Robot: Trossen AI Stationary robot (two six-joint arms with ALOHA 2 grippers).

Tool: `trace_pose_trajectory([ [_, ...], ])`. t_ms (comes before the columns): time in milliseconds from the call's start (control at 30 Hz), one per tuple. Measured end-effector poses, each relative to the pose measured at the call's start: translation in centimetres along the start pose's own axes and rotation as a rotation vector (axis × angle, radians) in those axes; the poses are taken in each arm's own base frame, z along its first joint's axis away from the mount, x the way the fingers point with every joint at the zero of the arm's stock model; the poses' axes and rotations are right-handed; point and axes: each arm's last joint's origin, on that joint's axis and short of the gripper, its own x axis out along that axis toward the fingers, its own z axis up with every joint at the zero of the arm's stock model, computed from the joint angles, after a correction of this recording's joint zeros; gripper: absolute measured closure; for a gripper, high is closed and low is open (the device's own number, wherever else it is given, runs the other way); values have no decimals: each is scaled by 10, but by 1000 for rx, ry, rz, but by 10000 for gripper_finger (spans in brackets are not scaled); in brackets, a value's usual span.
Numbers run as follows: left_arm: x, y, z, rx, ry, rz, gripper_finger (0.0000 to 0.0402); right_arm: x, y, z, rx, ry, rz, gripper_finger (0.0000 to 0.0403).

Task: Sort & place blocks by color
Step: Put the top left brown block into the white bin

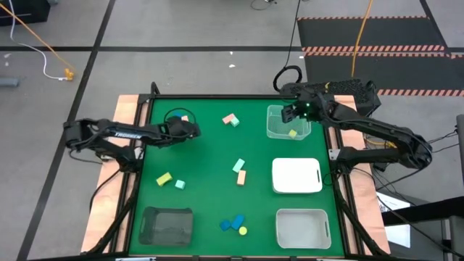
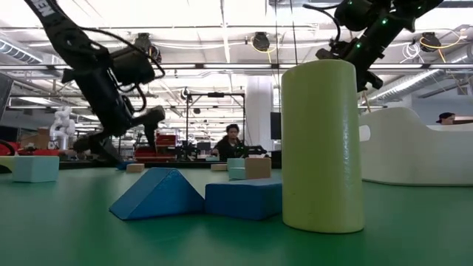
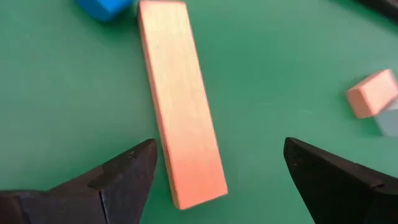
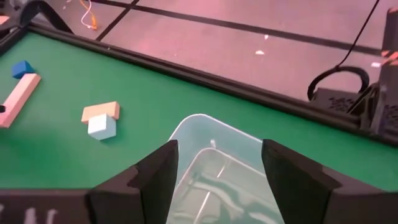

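My left gripper (image 1: 192, 129) (image 3: 219, 146) is open and hovers over the table's far left part. A long salmon pink bar (image 3: 180, 106) (image 1: 184, 118) lies flat below it, its near end between the fingers and untouched. A blue block (image 3: 106, 7) lies at the bar's far end. My right gripper (image 1: 293, 112) (image 4: 219, 145) is open above the clear tray (image 1: 288, 123) (image 4: 217, 168), which holds a yellow block (image 1: 293, 133). Other blocks lie scattered: a salmon and mint pair (image 1: 230, 119) (image 4: 102, 118), and a mint and salmon pair (image 1: 240, 172).
A yellow block (image 1: 164, 177) and a mint cube (image 1: 180, 184) lie left of centre. Blue pieces (image 1: 232, 222) (image 2: 157, 193) and a yellow cylinder (image 1: 243, 230) (image 2: 323, 144) stand near the near edge. A dark tray (image 1: 167, 225), a white tray (image 1: 297, 176) and a pale tray (image 1: 302, 227) sit around them.
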Motion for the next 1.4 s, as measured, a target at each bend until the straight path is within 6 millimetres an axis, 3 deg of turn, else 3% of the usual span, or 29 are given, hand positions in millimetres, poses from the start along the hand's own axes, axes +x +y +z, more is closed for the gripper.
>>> trace_pose_trajectory([
  [167, 15, 3, -7, 43, -31, 72, 50, -1, -2, 1, -35, -5, -4, 179],
  [333, 17, 5, -10, 207, -90, 114, 61, -1, -2, 1, -35, -5, -4, 179],
  [467, 17, 8, -11, 324, -92, 143, 123, -1, -2, 1, -35, -5, -4, 179],
  [633, 16, 10, -11, 438, -84, 170, 260, -1, -2, 1, -33, -5, -4, 179],
  [767, 16, 10, -11, 440, -71, 157, 271, -1, -1, 1, -32, -5, -3, 179],
  [1000, -1, -13, -16, 416, 20, -132, 271, -1, 3, 2, 37, 25, 116, 179],
  [1267, -41, -56, -23, 495, -173, -578, 271, 0, 28, 17, 310, -2, 477, 179],
  [1400, -57, -72, -28, 574, -246, -662, 271, 3, 52, 18, 376, -21, 620, 179],
])
